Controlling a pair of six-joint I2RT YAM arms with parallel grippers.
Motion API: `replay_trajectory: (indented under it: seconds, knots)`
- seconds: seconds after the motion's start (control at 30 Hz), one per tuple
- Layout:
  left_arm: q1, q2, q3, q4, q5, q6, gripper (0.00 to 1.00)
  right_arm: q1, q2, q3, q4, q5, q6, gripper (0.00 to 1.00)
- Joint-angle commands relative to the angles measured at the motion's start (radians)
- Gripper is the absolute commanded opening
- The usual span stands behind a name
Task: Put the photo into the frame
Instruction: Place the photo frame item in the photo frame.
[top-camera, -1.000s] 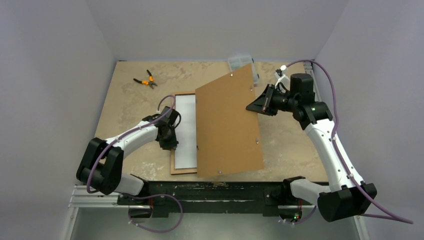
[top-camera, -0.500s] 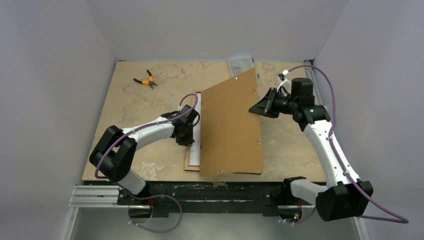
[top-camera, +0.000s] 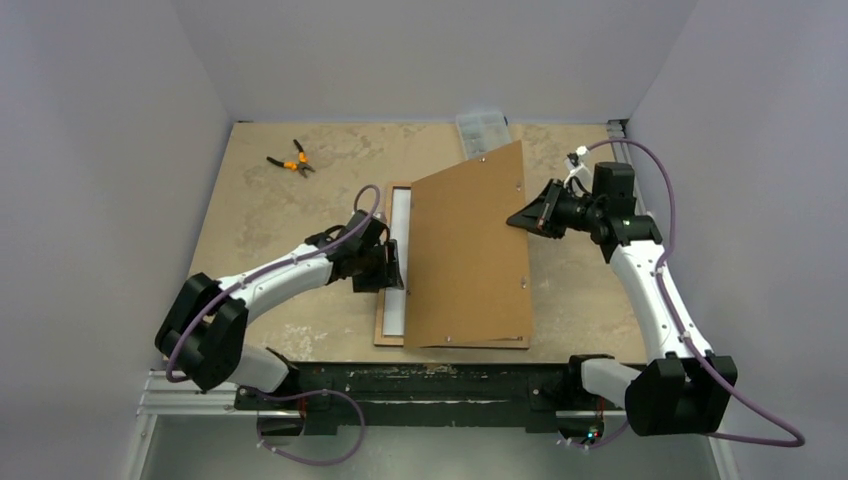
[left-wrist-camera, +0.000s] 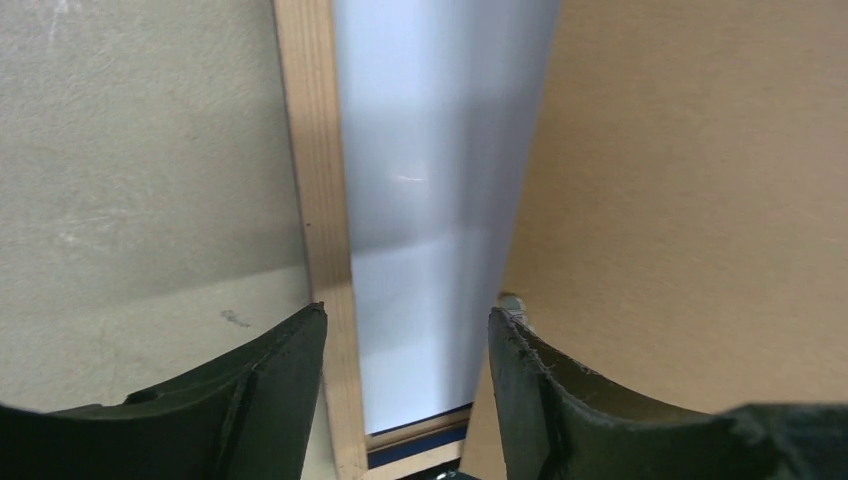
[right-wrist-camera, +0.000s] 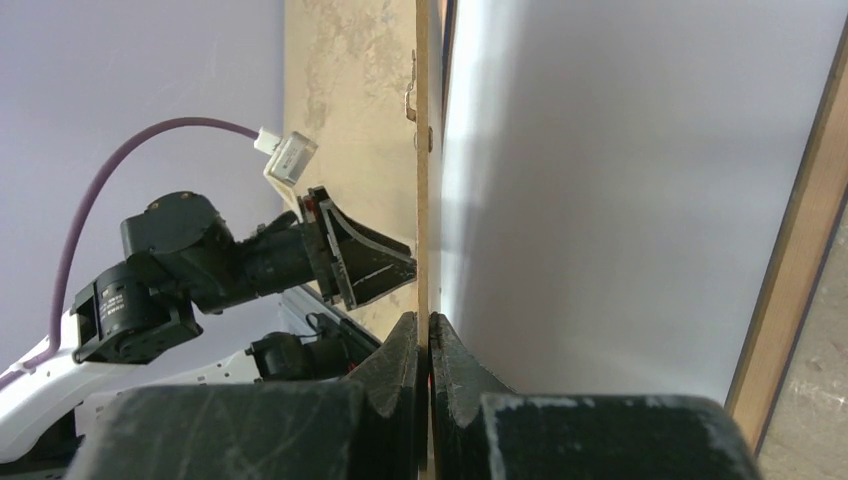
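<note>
Left fingers (left-wrist-camera: 270, 400): are hanging released above the frame (left-wrist-camera: 315, 180) rail and the photo (left-wrist-camera: 430, 180), white side up.
Right fingers (right-wrist-camera: 398, 370): are clenching the brown board (top-camera: 468, 250) edge, holding it tilted over the frame.

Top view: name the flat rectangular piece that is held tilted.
The brown board, pinched at its right edge by the right gripper; the frame and white photo lie flat.

The frame (left-wrist-camera: 318, 200) rail is pale bare wood, matt, with fine straight grain. The photo (left-wrist-camera: 430, 180) shows its white paper back, smooth with a faint sheen. The brown board (left-wrist-camera: 690, 200) looks like pressed fibreboard, flat and dull. The table (left-wrist-camera: 130, 150) top is mottled beige and slightly rough. The left claw (left-wrist-camera: 405, 318) is dark matt plastic, scuffed along its edges.
</note>
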Motion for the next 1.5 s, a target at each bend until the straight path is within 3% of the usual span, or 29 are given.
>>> replay_trajectory:
  seconds: [0.0, 0.1, 0.47, 0.87, 1.27, 1.47]
  knots:
    - [0.048, -0.058, -0.077, 0.159, 0.159, -0.051, 0.6, -0.01, 0.004, 0.021, 0.119, -0.098, 0.032, 0.0]
    - [0.084, -0.049, -0.128, 0.245, 0.246, -0.075, 0.61, -0.014, 0.017, 0.019, 0.139, -0.102, 0.042, 0.0]
    - [0.136, -0.031, -0.193, 0.347, 0.346, -0.099, 0.57, -0.028, 0.112, 0.021, 0.237, -0.175, 0.093, 0.0]
    - [0.222, -0.292, -0.24, 0.198, 0.184, -0.067, 0.6, -0.054, 0.244, -0.006, 0.293, -0.17, 0.076, 0.0]
    - [0.259, -0.147, -0.284, 0.269, 0.182, -0.075, 0.58, -0.055, 0.319, -0.114, 0.375, -0.163, 0.088, 0.0]
    - [0.259, -0.094, -0.29, 0.322, 0.213, -0.08, 0.58, -0.054, 0.346, -0.124, 0.332, -0.176, 0.062, 0.0]
